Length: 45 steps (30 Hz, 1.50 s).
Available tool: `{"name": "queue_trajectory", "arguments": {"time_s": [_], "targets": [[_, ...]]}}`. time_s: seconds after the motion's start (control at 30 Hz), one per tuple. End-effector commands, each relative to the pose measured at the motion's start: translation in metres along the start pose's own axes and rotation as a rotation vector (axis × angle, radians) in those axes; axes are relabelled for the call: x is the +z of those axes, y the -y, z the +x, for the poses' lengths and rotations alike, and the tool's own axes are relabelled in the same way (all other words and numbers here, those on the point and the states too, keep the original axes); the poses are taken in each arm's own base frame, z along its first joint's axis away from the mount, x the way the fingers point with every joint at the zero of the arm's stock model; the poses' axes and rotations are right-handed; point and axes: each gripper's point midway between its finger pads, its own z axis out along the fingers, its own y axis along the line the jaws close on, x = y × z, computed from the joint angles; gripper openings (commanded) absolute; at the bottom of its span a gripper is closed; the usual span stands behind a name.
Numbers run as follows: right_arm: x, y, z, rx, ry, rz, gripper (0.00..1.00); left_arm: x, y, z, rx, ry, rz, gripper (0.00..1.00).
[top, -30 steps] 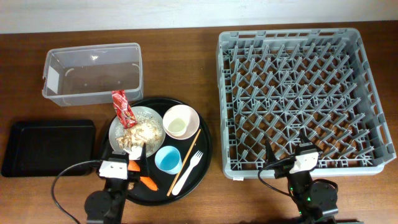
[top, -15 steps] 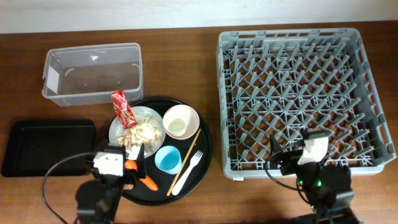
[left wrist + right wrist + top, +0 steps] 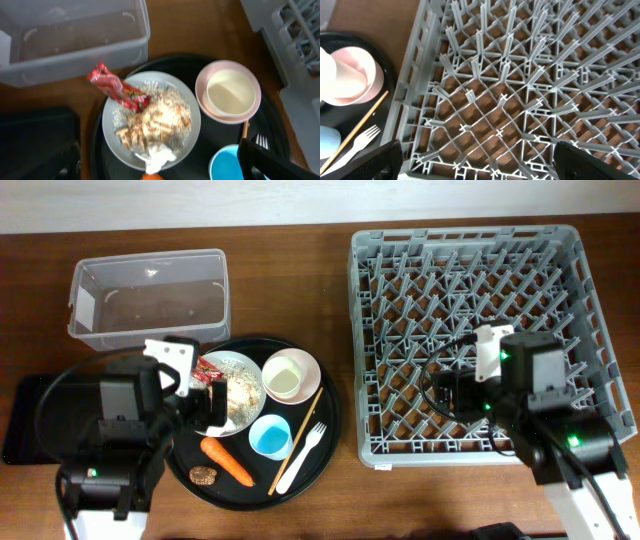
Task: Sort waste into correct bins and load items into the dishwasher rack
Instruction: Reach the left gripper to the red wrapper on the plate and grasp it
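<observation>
The grey dishwasher rack (image 3: 560, 300) is seen whole only from overhead, at the table's right, and nothing is held in it. The right gripper (image 3: 445, 392) is hung above its left part. In the right wrist view its fingers (image 3: 600, 160) are shown spread wide over bare lattice, with nothing grasped.

The round black tray (image 3: 328, 430) is set left of the rack. The clear tub (image 3: 150, 335) is placed behind it, and the flat black tray (image 3: 25, 395) to its left is partly covered by the left arm. The left gripper (image 3: 208, 408) is held over the pale plate (image 3: 252, 372), fully parted and empty.

In the left wrist view are the rice-like scraps (image 3: 165, 117) and a white scrap (image 3: 155, 154) made out on the plate. There the crumpled red wrapper (image 3: 117, 90), half hidden from overhead, is laid across the plate's far-left edge.

The cream-pink bowl (image 3: 201, 95) is placed right of the plate, and the small white cup (image 3: 340, 75) is shown standing in it by the right wrist view. The light blue cup (image 3: 270, 437), orange carrot (image 3: 227, 461), white fork (image 3: 300, 458), chopstick (image 3: 305, 425) and brown lump (image 3: 204, 475) are laid on the tray's near half. The lump is shown overhead alone.
</observation>
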Motion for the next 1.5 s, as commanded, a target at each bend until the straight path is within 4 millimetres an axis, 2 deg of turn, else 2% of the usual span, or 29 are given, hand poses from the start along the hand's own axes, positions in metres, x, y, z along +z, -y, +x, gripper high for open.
{"name": "queue_trajectory", "arguments": {"time_s": [0.0,0.1,0.17,0.37,0.47,0.63,0.7,0.73,0.83,0.9,1.03,1.2,1.33,1.43,1.47], "targets": [[0.005,-0.003,-0.003,0.004,-0.022,-0.011,0.99,0.009,0.002,-0.008,-0.009,-0.011,0.013,0.99],[0.010,-0.003,-0.001,0.004,-0.042,-0.010,0.99,0.032,-0.008,0.004,-0.055,-0.099,-0.041,0.99],[0.010,-0.003,-0.001,0.004,-0.043,-0.009,0.99,0.052,-0.024,0.015,-0.178,-0.172,-0.128,0.99],[0.010,0.002,0.003,0.004,-0.060,0.018,0.99,0.106,-0.051,0.058,-0.626,-0.357,-0.242,0.99],[0.010,0.002,0.004,0.004,-0.064,0.018,0.99,0.125,-0.058,0.066,-0.666,-0.388,-0.237,0.99],[0.010,0.002,0.004,0.004,-0.064,0.018,0.99,0.156,-0.064,0.064,-0.670,-0.368,-0.235,0.98],[0.010,0.002,0.005,0.004,-0.064,0.018,0.99,0.167,-0.062,0.064,-0.674,-0.366,-0.214,0.89],[0.010,0.002,0.004,0.004,-0.064,0.018,0.99,0.170,-0.063,0.063,-0.675,-0.359,-0.211,0.79],[0.010,0.002,0.004,0.004,-0.064,0.018,0.99,0.173,-0.064,0.058,-0.674,-0.335,-0.208,0.64],[0.010,0.002,0.004,0.004,-0.064,0.018,0.99,0.174,-0.065,0.054,-0.673,-0.319,-0.205,0.45],[0.010,0.002,0.005,0.004,-0.064,0.018,0.99,0.177,-0.065,0.056,-0.673,-0.324,-0.206,0.43],[0.010,0.002,0.004,0.004,-0.064,0.018,0.99,0.186,-0.064,0.071,-0.676,-0.378,-0.214,0.43],[0.010,0.002,0.004,0.004,-0.064,0.018,0.99,0.191,-0.066,0.064,-0.674,-0.345,-0.209,0.42],[0.010,0.002,0.004,0.004,-0.064,0.018,0.98,0.193,-0.067,0.058,-0.673,-0.317,-0.204,0.31],[0.010,0.002,0.004,0.004,-0.064,0.018,0.99,0.194,-0.067,0.058,-0.673,-0.316,-0.204,0.22]]}}
